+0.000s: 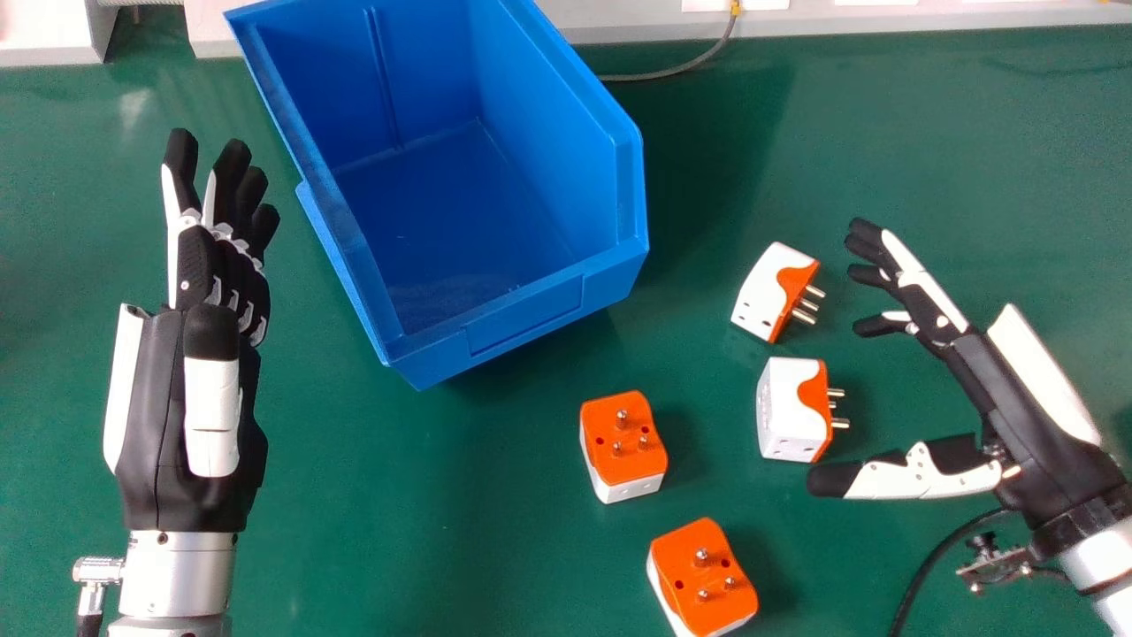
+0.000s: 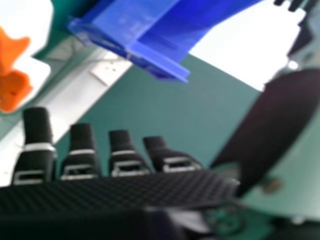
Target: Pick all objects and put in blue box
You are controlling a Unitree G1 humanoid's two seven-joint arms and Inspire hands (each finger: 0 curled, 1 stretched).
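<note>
- Plug adapters, four of them, are outside the blue box (image 1: 522, 314), which stands at the upper middle of the frame with nothing inside.
- The upper adapter (image 1: 762, 287) and the middle adapter (image 1: 787, 411) lie right of centre, near each other, with their pins toward the right hand (image 1: 964, 349).
- The centre adapter (image 1: 623, 442) and the bottom adapter (image 1: 703, 579) have their pins upward.
- The right hand, at the right side of the frame, is wide, with its thumb well apart from the fingers, and holds nothing.
- The left hand (image 1: 225, 274), at the left side, has its fingers straight and is also without any object.
- If the right hand closes too early, the thumb could push the middle adapter away, because it is just beside it.
- Taking one of this near pair may also knock the other.
- With a grip on the pins only, an adapter could turn and fall.
- The front wall of the box stands in the way; a low carry may hit it.
- Around are a grey cable (image 1: 681, 71) at the top, and a black cable (image 1: 929, 557) and a metal clamp (image 1: 1004, 562) at the lower right.
</note>
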